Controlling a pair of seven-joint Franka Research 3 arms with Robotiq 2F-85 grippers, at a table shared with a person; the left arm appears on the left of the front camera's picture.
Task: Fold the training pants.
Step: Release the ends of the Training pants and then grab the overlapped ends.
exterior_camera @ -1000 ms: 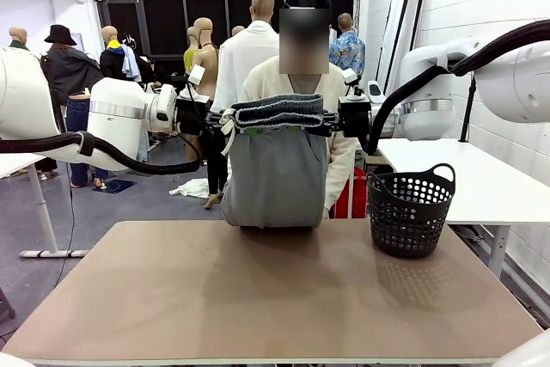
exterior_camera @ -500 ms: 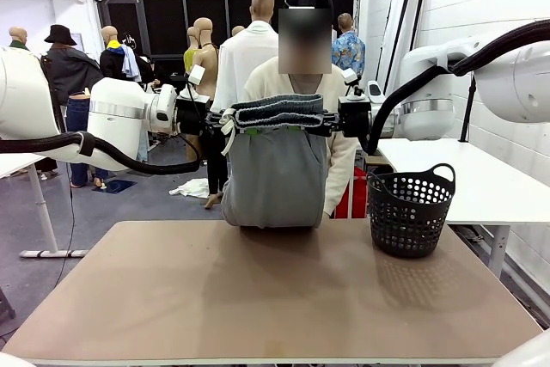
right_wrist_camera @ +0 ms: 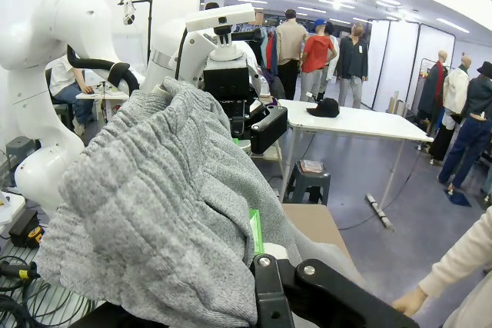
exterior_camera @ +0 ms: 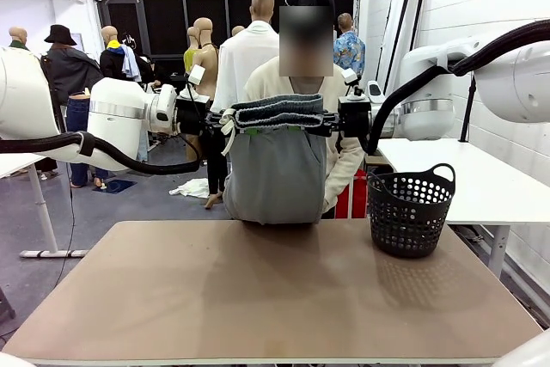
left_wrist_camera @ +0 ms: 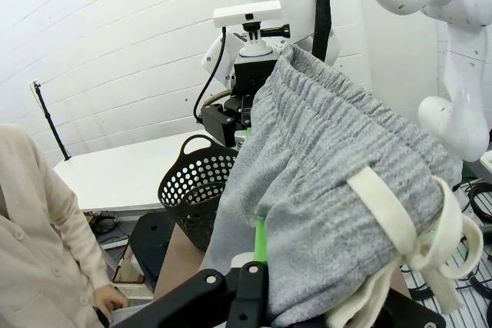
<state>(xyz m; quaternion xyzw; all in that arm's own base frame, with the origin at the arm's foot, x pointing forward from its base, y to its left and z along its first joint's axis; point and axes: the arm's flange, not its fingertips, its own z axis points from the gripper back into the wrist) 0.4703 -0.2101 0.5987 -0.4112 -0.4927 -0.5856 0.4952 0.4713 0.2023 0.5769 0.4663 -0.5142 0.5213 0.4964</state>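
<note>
Training pants (exterior_camera: 275, 169) hang in the air above the far edge of the table (exterior_camera: 275, 298), strung by the waistband (exterior_camera: 277, 112) between the two sets of jaws.

- Left jaws: clenched on the waistband's left end, just beside the knotted white drawstring (exterior_camera: 229, 131).
- Right jaws: clenched on the waistband's right end.
- Both wrist views: green pads bite into the gathered elastic.
- Grip is level and spread wide, probably so the cloth drops flat before being laid down for folding.
- Left arm (exterior_camera: 120, 122) and right arm (exterior_camera: 430, 83) reach in roughly level from either side.
- Lower end of the cloth comes down to about table height. Cannot tell if it touches.
- Person (exterior_camera: 339, 156) stands just behind the cloth, hands low, one holding its lower part.
- Black basket (exterior_camera: 410, 208) sits at the table's far right, apart from the pants.
</note>
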